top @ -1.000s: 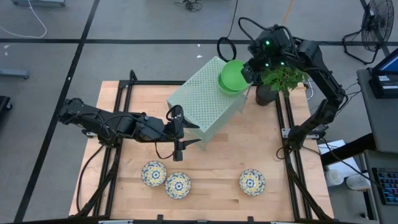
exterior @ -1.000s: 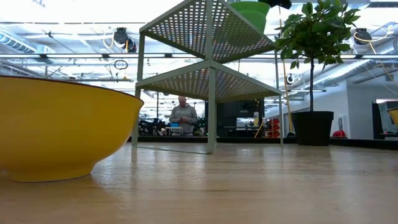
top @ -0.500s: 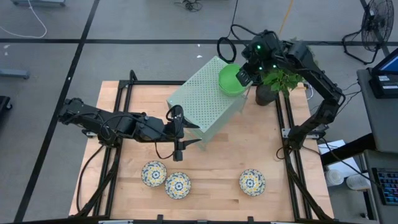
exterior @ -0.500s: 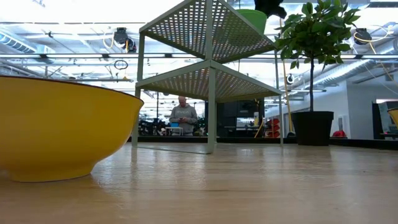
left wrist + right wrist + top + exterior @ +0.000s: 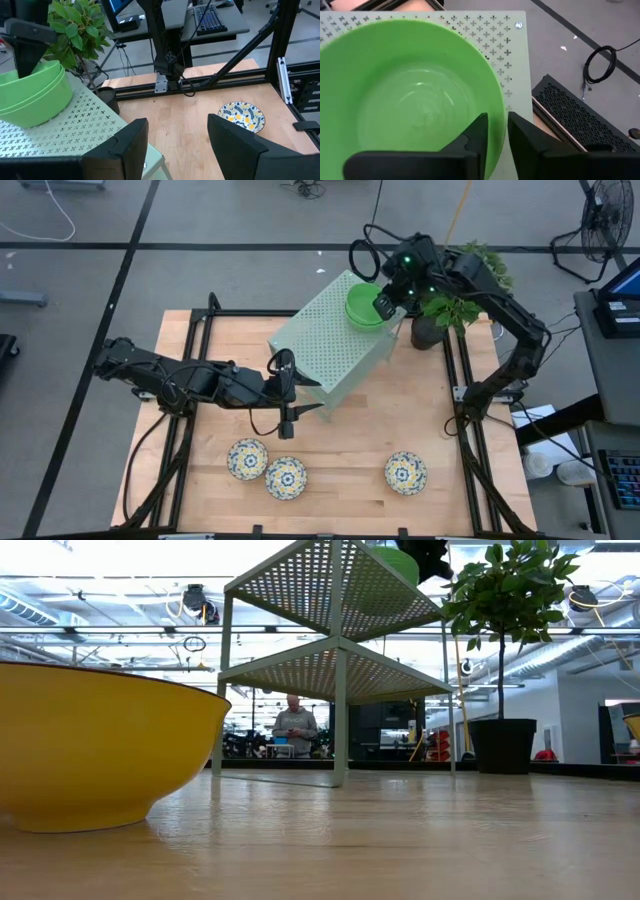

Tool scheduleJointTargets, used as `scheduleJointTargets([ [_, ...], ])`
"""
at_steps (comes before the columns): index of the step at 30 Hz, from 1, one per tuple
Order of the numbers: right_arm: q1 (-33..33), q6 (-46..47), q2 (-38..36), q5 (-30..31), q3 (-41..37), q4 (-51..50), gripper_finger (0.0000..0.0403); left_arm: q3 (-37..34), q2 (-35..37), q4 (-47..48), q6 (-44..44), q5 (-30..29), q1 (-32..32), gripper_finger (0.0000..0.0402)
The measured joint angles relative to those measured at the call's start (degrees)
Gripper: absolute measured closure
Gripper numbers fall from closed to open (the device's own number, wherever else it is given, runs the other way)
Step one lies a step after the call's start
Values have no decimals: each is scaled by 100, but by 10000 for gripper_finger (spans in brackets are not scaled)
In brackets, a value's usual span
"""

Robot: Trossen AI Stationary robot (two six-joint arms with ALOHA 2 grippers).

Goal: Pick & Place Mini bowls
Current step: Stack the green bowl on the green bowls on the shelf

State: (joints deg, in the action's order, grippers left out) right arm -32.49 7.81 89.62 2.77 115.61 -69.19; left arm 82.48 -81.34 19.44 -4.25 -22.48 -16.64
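Observation:
A plain green mini bowl [image 5: 360, 307] sits nested in another green bowl [image 5: 35, 107] on top of the pale-green perforated shelf [image 5: 325, 345]. My right gripper [image 5: 497, 137] reaches down over its rim, slightly open, one finger inside the bowl and one outside. Three white floral mini bowls [image 5: 247, 458] [image 5: 286, 477] [image 5: 406, 472] rest on the wooden table near its front edge. My left gripper [image 5: 290, 395] hovers open by the shelf's near-left corner with nothing between its fingers. My right gripper stands astride the green bowl's rim [image 5: 498, 117], slanting down from the far right, with one finger [image 5: 477, 135] inside and one [image 5: 520, 140] outside. A narrow gap shows on each side of the rim, so I cannot tell whether a finger touches it.
A potted plant [image 5: 440, 315] stands on the table right beside the shelf and my right arm. A yellow bowl side [image 5: 100, 745] fills the low view's left. Black frame rails [image 5: 465, 400] border the table. A person [image 5: 293, 725] stands far off in the room.
My right gripper has come down and toward the table's left with the green bowl. The bowl now sits farther in over the shelf top, on the other green bowl.

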Motion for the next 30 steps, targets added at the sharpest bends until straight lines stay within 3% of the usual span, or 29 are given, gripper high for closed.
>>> scheduleJointTargets([
  [14,366,-557,-469,-1,0,841,305,0,0,0,0,0,2,192],
  [25,1377,-833,-472,-446,-455,1133,391,0,0,0,-1,0,0,192],
  [30,1438,-947,-476,-410,-771,1456,398,0,0,0,0,0,2,192],
])
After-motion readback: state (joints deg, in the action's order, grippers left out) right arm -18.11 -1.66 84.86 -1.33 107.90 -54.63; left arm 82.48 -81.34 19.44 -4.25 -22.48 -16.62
